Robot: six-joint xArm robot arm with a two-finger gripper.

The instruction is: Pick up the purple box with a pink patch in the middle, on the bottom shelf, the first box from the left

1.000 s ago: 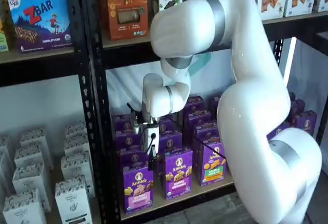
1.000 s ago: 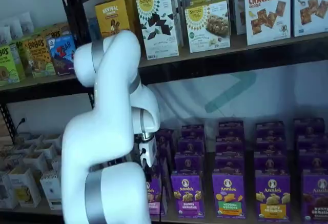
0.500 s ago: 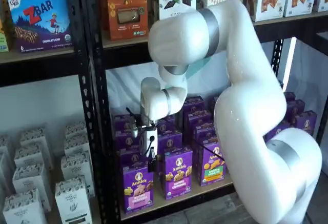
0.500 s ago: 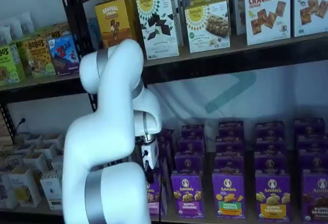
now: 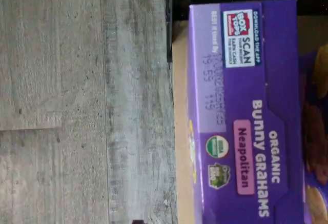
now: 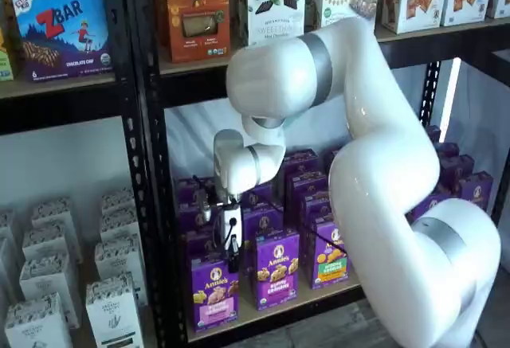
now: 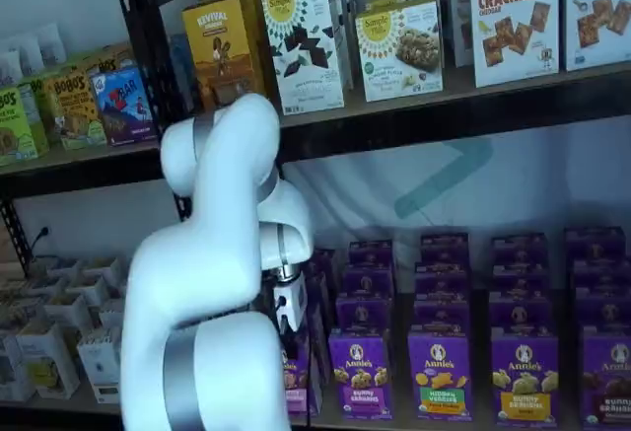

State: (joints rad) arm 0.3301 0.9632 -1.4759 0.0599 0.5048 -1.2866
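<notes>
Wrist view is showing the purple box (image 5: 246, 116) standing at the bottom shelf (image 5: 179, 131) front edge, directly beneath, presumably lined up for grasping, while the end effector (image 6: 232, 259) is hanging just above it, grip state unclear.

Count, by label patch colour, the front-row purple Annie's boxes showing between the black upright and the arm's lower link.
pink-patch box: 1
magenta-patch box: 1
green-patch box: 1
Total: 3
</notes>
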